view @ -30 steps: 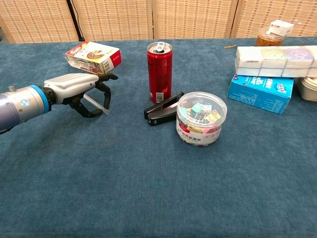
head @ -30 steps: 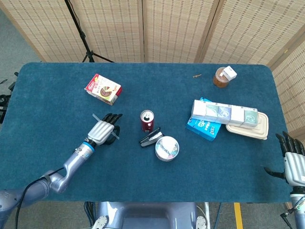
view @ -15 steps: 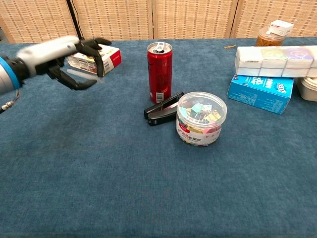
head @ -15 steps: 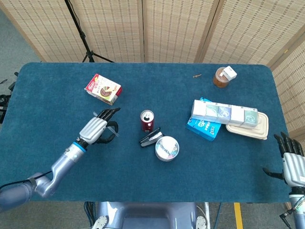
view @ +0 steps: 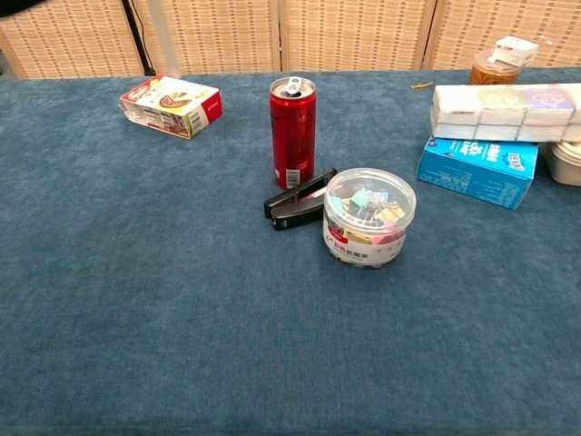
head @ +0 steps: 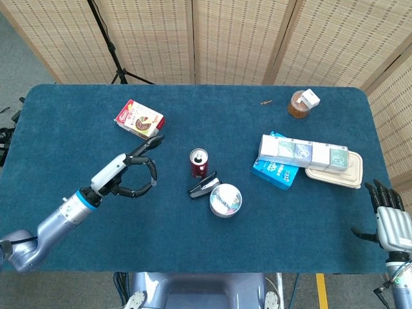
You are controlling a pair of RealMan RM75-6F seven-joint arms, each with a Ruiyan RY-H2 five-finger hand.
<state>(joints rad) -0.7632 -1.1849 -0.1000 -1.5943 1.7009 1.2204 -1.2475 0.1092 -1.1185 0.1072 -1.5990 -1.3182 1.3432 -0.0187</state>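
My left hand (head: 129,170) hangs above the blue table (head: 77,141), left of a red drink can (head: 198,163). Its fingers curl round toward the thumb. A thin clear stick (view: 164,41) shows only as a pale blurred streak at the top of the chest view, where the hand itself is almost out of frame. A red and white snack box (head: 140,120) lies just beyond the hand. My right hand (head: 388,221) stays off the table's near right corner, fingers spread and holding nothing.
A black stapler (head: 203,185) and a round clear tub of clips (head: 225,200) sit by the can. At the right are a blue packet (head: 275,168), a row of white packs (head: 302,152), a beige food box (head: 340,175) and a brown jar (head: 299,105).
My left hand has risen from the table with the thin stick, moving up and left until it nearly leaves the chest view. The right hand has drifted slightly lower.
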